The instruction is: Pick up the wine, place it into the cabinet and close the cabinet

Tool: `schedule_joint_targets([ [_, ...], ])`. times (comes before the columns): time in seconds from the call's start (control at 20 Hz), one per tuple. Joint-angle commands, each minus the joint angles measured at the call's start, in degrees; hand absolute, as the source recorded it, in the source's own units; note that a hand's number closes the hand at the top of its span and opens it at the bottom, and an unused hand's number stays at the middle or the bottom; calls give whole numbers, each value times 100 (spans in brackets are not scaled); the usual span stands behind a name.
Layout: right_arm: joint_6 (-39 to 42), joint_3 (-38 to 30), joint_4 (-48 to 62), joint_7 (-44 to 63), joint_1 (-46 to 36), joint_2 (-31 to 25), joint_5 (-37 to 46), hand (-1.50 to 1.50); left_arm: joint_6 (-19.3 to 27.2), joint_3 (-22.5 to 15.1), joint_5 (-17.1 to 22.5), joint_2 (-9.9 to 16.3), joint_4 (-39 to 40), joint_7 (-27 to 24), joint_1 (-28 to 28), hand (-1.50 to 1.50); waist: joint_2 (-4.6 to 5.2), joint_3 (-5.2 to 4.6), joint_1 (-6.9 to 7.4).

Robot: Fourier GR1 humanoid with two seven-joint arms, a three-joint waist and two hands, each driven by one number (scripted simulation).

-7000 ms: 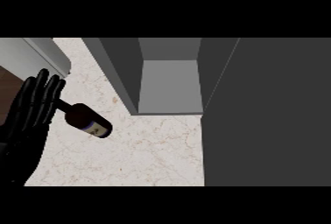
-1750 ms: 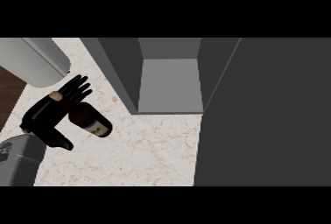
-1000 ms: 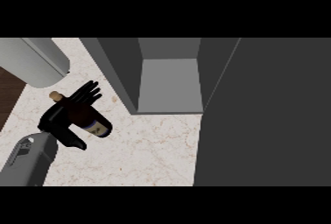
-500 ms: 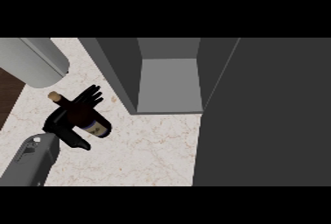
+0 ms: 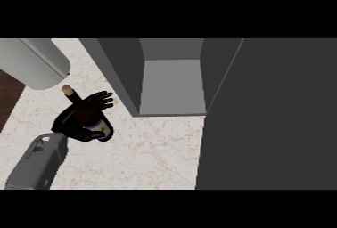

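Under the left hand (image 5: 84, 119) stands the wine bottle (image 5: 80, 108), the hand over its body, the fingers still spread out past it as they were a moment ago. That spread suggests the fingers have yet to close round the bottle before the lift can begin. Above the palm the cork end points up and away toward a grey cylinder (image 5: 36, 62); the long axis stands up from the marble worktop (image 5: 145, 151), base down by the thumb tip. Off to the hand's right stands the open cabinet (image 5: 172, 84).
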Motion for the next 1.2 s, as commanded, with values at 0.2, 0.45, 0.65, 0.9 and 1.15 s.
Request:
schedule_joint_targets([
  [0.2,-16,-120,-791,233,204,15,-436,-150,-832,-342,-230,46,26,-702,124,150,3,-4,-24],
  [0.45,85,-45,-331,-60,267,95,-279,-150,-393,-914,-726,-78,-933,-1103,430,150,-34,5,99],
  [0.65,93,-77,-513,-80,381,106,-311,-150,549,-517,-560,33,-978,-1670,869,150,-34,4,108],
  [0.9,19,-112,-305,-118,305,154,-194,-150,2055,448,172,-335,-1308,-1781,1542,150,-75,9,279],
  [1.15,85,-187,-606,155,385,24,-306,-150,2615,335,190,-625,-2759,-1719,2242,150,-52,13,166],
])
